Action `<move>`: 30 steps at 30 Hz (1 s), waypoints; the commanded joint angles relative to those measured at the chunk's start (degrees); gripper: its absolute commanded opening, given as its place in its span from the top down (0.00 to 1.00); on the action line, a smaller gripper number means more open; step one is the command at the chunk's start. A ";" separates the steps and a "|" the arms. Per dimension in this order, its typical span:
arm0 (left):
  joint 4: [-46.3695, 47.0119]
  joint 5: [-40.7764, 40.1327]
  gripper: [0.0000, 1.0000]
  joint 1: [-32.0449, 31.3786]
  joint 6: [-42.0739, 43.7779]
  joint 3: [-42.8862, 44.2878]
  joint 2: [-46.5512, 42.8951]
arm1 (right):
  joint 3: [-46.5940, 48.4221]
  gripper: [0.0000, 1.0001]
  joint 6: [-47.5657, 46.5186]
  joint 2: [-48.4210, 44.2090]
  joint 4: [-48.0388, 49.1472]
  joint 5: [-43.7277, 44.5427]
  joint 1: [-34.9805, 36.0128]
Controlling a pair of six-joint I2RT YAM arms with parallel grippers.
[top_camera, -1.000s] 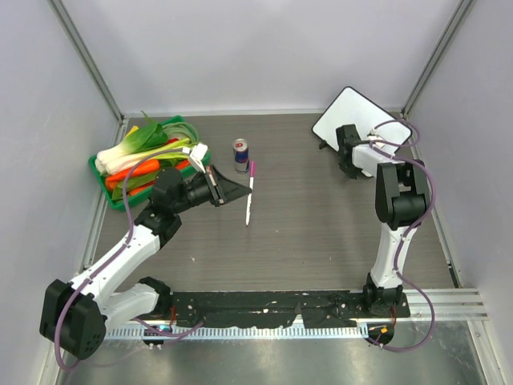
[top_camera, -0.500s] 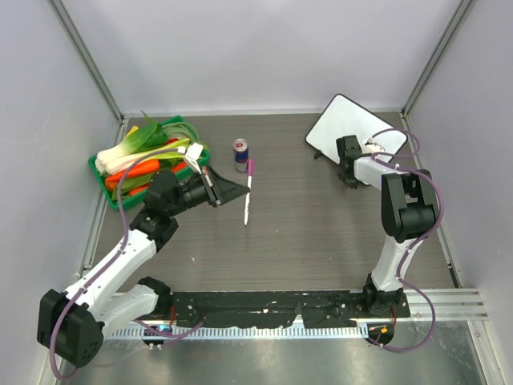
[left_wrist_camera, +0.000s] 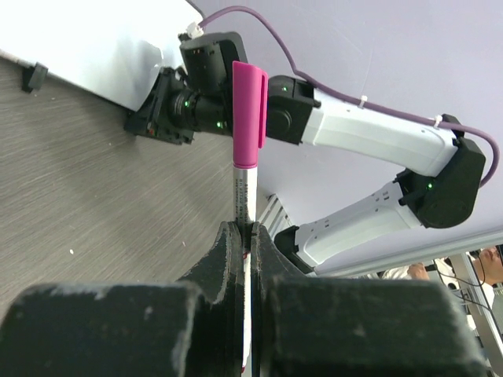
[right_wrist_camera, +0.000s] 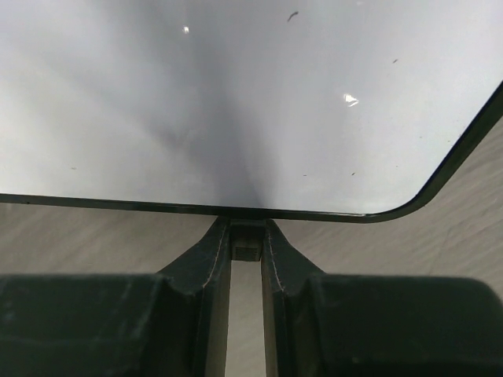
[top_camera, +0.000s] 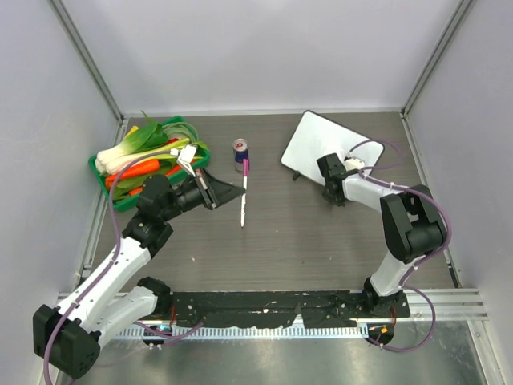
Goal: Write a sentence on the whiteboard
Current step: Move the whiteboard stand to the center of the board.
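Note:
The whiteboard [top_camera: 314, 143] lies at the back right of the table, and its face [right_wrist_camera: 236, 102] shows plain white. The sentence is not in view. My right gripper [top_camera: 325, 166] is at the board's near edge, shut [right_wrist_camera: 246, 229] on a small black foot [right_wrist_camera: 247, 242] under the rim. Over the table's middle, my left gripper [top_camera: 239, 189] is shut [left_wrist_camera: 246, 232] on a white marker [top_camera: 243, 196] with a pink cap [left_wrist_camera: 248, 114]. The capped end points toward the back. In the left wrist view the whiteboard [left_wrist_camera: 78, 39] lies beyond the marker.
A green basket [top_camera: 115, 199] of leeks and carrots sits at the back left. A small drink can [top_camera: 240, 151] stands just behind the marker's cap. Grey walls close in the table on the left, back and right.
My right gripper has dragged the whiteboard left, away from the back right corner toward the middle. The left gripper and marker have shifted slightly left.

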 commanded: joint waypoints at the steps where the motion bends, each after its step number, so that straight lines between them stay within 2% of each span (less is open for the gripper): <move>1: -1.04 -0.89 1.00 0.18 1.62 0.83 -1.67 | -4.89 0.99 -1.18 -3.54 -6.81 -5.74 5.87; 14: -1.75 -1.60 1.00 0.27 1.71 0.83 -2.64 | -16.23 0.99 2.78 -13.21 -9.80 -7.32 19.67; 23: -3.07 -2.21 1.00 0.27 2.15 0.92 -3.26 | -17.38 0.99 2.78 -11.46 -13.13 -8.55 31.62; 30: -4.30 -2.48 1.00 0.18 3.03 1.80 -3.17 | -18.08 0.99 -1.34 -11.64 -10.86 -10.66 36.38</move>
